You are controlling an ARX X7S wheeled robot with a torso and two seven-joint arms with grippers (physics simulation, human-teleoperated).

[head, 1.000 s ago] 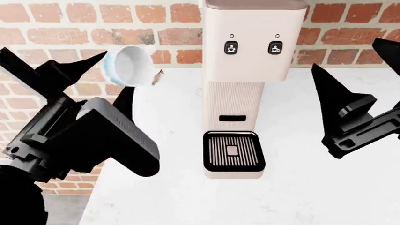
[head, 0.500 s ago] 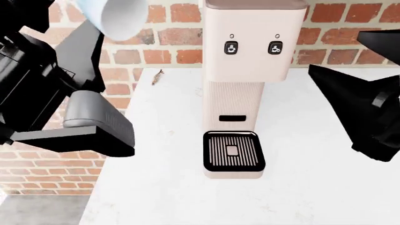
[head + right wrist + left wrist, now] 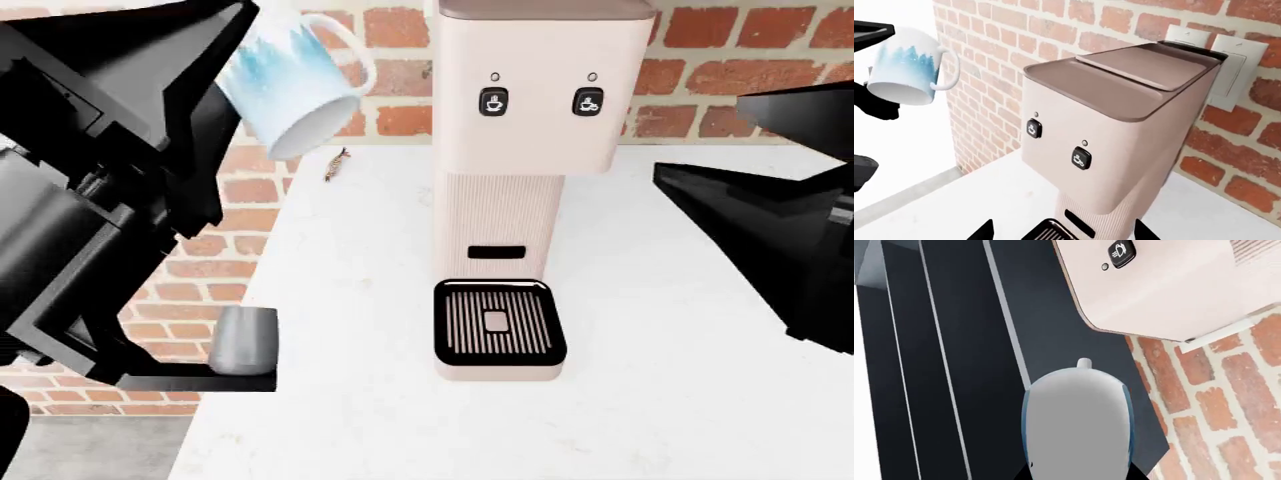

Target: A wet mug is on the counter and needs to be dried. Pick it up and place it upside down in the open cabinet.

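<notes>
The mug (image 3: 287,85), white with a light-blue icy pattern, hangs in the air left of the coffee machine, tilted with its mouth down and its handle up. My left gripper (image 3: 238,90) is shut on it above the counter's (image 3: 667,400) left end. The left wrist view shows the mug's grey inside (image 3: 1077,425) between the black fingertips (image 3: 1021,476). The right wrist view shows the mug (image 3: 907,65) from the side, high at the left. My right gripper (image 3: 701,135) is open and empty right of the machine, and in its own view (image 3: 1064,232) faces the machine's front.
A tall beige coffee machine (image 3: 534,150) with a black drip tray (image 3: 497,322) stands against the brick wall (image 3: 334,30). A small brown scrap (image 3: 335,163) lies at the counter's back left. Dark panels (image 3: 954,365) fill the left half of the left wrist view. White outlets (image 3: 1241,65) are on the wall.
My left arm has lifted the mug and turned it from mouth facing the camera to mouth tilted down. The right gripper has shifted slightly to the left and down.
</notes>
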